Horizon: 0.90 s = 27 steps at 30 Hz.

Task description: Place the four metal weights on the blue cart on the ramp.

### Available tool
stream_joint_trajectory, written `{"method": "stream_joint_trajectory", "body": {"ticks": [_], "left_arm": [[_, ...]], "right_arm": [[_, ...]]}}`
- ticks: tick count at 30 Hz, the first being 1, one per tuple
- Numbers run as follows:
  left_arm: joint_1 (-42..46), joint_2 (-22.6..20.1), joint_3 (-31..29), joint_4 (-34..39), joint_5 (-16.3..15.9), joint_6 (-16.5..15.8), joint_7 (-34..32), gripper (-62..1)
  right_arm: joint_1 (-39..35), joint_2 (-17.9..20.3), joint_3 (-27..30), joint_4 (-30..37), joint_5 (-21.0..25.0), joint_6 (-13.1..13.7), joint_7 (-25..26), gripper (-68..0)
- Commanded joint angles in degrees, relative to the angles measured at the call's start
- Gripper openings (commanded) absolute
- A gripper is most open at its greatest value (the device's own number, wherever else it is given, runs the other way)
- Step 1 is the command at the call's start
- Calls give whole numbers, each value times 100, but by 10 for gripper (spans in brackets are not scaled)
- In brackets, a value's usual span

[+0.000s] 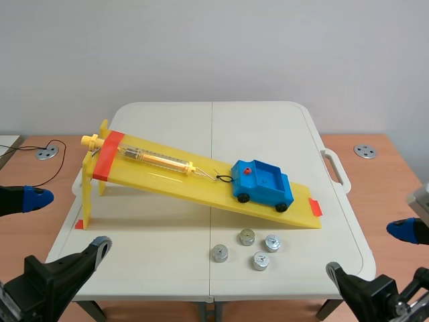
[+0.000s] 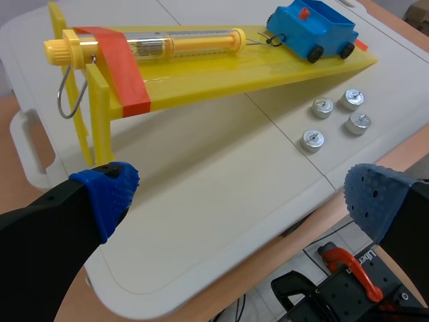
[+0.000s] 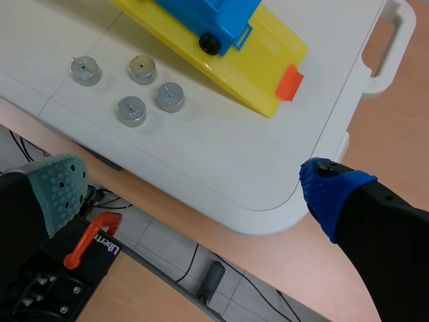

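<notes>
the first step was not yet begun. all four weights [image 3: 131,111] lay loose on the table [image 3: 221,154], in a small cluster ahead of the right gripper [image 3: 194,191], off toward its grey-green pad. the cart [image 3: 208,13] sat further ahead, beyond the cluster, on the low end of the ramp [image 3: 261,74], with no weight showing in its bed. the right gripper hung wide open and held nothing, low off the table's near edge. the left gripper [image 2: 241,201] was just as wide open and empty, with the weights well ahead of it and to one side.

the next move, as i judged it, called for the right gripper to go forward and down over the nearest weight and pinch it by its round body. the weights sat near one another, so a wide finger could nudge a neighbour.

a spring tube [image 2: 181,45] lay along the ramp, hooked to the cart's upper end; it seemed to hold the cart in place. the ramp's lip lay just beyond the weights, and a careless lift might clip it. the table's handle [image 3: 395,40] stood well aside.
</notes>
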Motion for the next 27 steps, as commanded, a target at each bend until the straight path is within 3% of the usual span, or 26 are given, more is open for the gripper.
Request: {"method": "stream_joint_trajectory", "body": {"ticks": [1,2,10,18,24,27], "left_arm": [[138,26,-72,435,-424,-101,-723,14],[138,31,-72,435,-424,-98,-695,14],[136,31,-72,435,-424,-96,-605,-243],[105,81,-72,433,-422,-94,-490,-446],[105,337,-74,426,-422,-94,-258,-552],[42,450,-70,393,-422,-101,-116,-558]], "right_arm": [[160,249,225,551,234,-227,323,-15],[201,249,225,551,236,-221,271,-14],[518,249,151,551,238,-186,94,-14],[951,138,-457,551,236,-188,-7,-15],[1276,-219,-802,505,234,-188,-313,-20],[1471,-326,-1016,389,234,-188,-413,-27]]}}
